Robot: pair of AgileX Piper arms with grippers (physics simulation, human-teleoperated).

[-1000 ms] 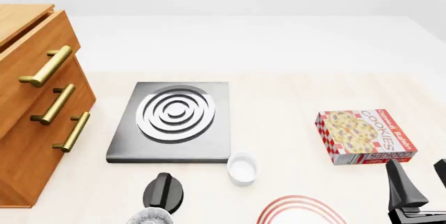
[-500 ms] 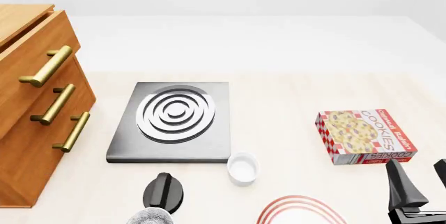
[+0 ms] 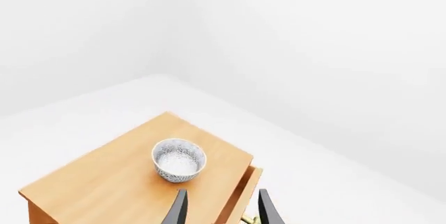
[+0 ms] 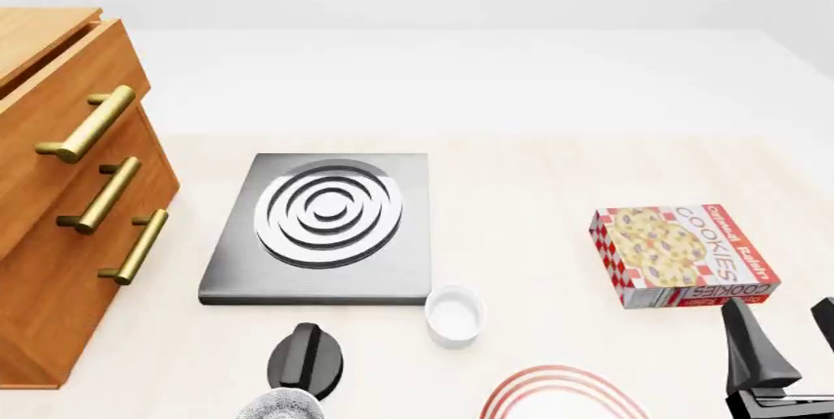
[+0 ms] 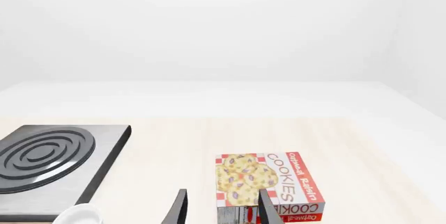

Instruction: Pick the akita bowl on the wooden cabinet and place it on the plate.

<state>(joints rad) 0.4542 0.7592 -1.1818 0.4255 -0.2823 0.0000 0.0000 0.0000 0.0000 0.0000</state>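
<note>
On the orange-brown wooden cabinet [image 3: 132,174], the speckled black-and-white akita bowl [image 3: 179,160] sits ungrasped before the spread, empty left pincer [image 3: 219,211]; transfer pending.

Front view: plate [image 4: 563,395] and speckled bowl [image 4: 277,405] cropped by bottom edge; wooden cabinet [image 4: 65,194] cropped at left.

A: Simulated kitchen mock-up, right?

B: Yeah, it's rendered: blank white walls, flat lighting. Kitchen stuff sits on a pale wood tabletop [image 4: 548,194]: a grey stove plate [image 4: 326,224] with silver rings, a cookies box [image 4: 681,255], a small white cup [image 4: 454,314], a red-ringed plate [image 4: 561,392] and a wooden cabinet [image 4: 59,194].
</note>
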